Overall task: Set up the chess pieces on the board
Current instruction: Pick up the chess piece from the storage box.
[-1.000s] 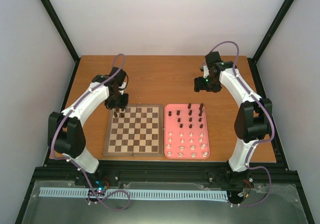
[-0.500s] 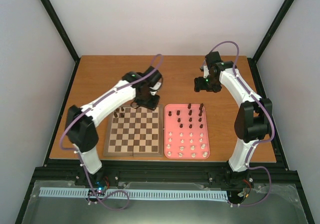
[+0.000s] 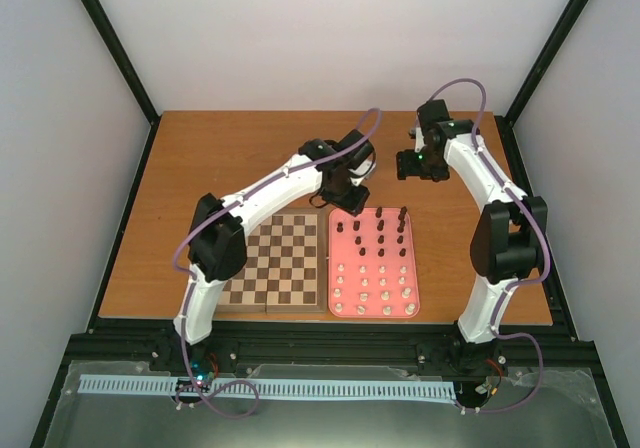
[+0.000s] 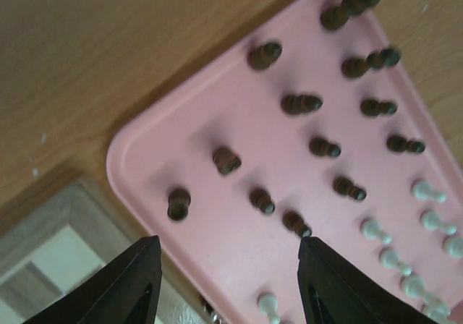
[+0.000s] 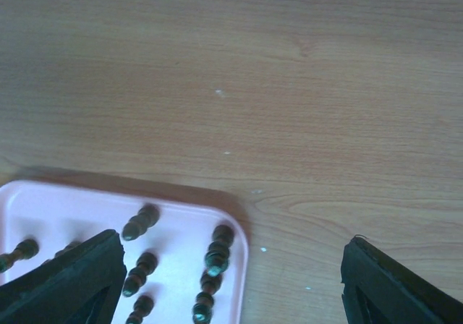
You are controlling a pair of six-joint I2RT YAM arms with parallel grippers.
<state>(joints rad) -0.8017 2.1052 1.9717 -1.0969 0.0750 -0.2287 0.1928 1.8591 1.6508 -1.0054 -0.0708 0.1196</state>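
The board point(image 3: 285, 258) lies left of a pink tray point(image 3: 331, 268); my left arm crosses its left side. Dark brown chess pieces point(image 3: 380, 230) stand in the tray's far rows and cream-white ones point(image 3: 380, 283) in its near rows. My left gripper point(image 3: 348, 206) hovers over the tray's far-left corner. In the left wrist view it point(image 4: 228, 255) is open and holds nothing, above dark pieces point(image 4: 300, 104), cream pieces point(image 4: 372, 228) and the board's corner point(image 4: 51, 252). My right gripper point(image 3: 415, 168) is open over bare table beyond the tray; its wrist view point(image 5: 231, 266) shows the tray's corner point(image 5: 65, 208) with dark pieces point(image 5: 217, 248).
The wooden table point(image 3: 250, 158) stretches beyond the board and tray. Black frame posts point(image 3: 110, 48) and white walls enclose it. The left arm's elbow point(image 3: 215, 248) hangs over the board's left edge.
My left arm has swung right, from the board's far-left corner across to the tray's far-left corner, and its jaws have widened. The right gripper has shifted slightly.
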